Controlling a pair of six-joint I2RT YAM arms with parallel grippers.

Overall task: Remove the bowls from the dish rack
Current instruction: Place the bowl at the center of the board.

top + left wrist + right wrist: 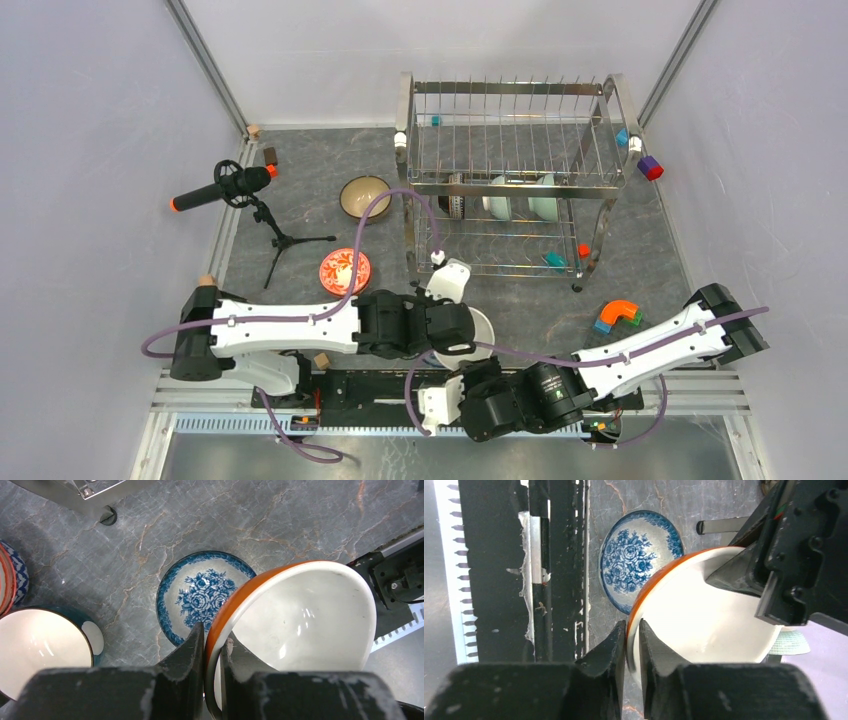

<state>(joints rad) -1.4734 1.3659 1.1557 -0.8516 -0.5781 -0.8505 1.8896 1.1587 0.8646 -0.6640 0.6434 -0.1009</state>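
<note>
The gray table (310, 205) holds the big wire dish rack (520, 186) at its far side, with pale bowls (545, 197) standing on edge in it. Close to the arms, an orange bowl (300, 620) with a white inside is held tilted, partly over a blue flower bowl (200, 592) that sits on the table. The left gripper (214, 645) and the right gripper (633, 635) each pinch the orange bowl's rim, almost fully closed on it.
</note>
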